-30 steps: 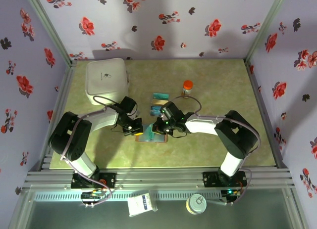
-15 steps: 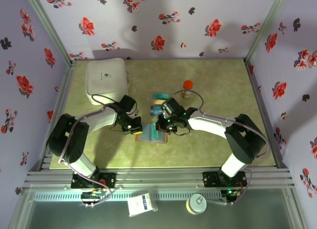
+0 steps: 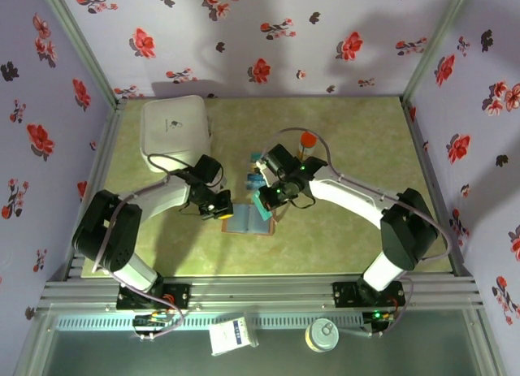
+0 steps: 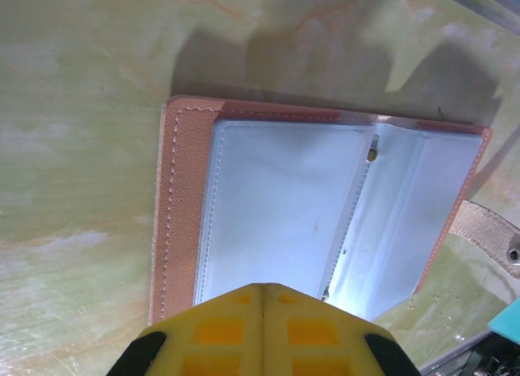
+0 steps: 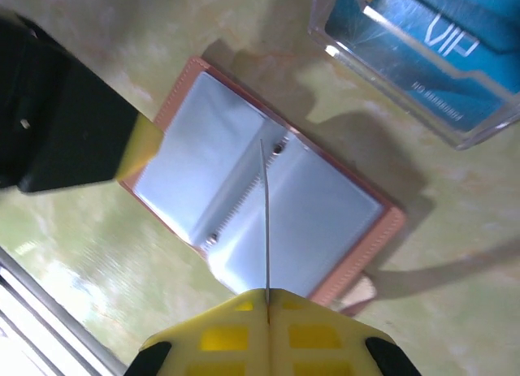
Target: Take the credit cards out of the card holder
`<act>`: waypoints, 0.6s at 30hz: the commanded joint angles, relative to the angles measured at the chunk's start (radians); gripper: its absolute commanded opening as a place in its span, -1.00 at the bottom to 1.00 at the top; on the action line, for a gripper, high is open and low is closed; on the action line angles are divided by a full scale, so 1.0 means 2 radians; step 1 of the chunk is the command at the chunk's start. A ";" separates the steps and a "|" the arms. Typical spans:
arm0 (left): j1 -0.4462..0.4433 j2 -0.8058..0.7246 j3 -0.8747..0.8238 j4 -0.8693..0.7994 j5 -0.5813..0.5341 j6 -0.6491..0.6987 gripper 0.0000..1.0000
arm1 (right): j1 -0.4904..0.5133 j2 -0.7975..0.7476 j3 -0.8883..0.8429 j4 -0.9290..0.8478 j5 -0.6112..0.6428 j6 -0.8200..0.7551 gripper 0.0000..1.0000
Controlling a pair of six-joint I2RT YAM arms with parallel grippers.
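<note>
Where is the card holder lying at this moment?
In the top view the card holder lies open on the table at centre front, its left edge by the left pincer, just nearer than the clear tray.

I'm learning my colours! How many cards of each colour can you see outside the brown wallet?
Teal cards: 2, the held teal card pinched in the right gripper and the far teal card lying farther back.
Blue cards: 1, the blue card in the clear tray.
Total: 3 cards.
</note>
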 commanded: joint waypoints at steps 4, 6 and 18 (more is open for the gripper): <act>0.007 -0.021 0.003 -0.018 -0.004 0.006 -1.00 | -0.008 0.009 0.057 -0.075 0.052 -0.209 -0.97; 0.008 -0.025 0.002 -0.018 -0.001 0.007 -1.00 | -0.014 0.016 0.072 -0.084 0.047 -0.257 -1.00; 0.024 -0.054 -0.011 -0.030 -0.001 0.014 -0.98 | -0.053 0.114 0.207 -0.174 0.077 -0.411 -1.00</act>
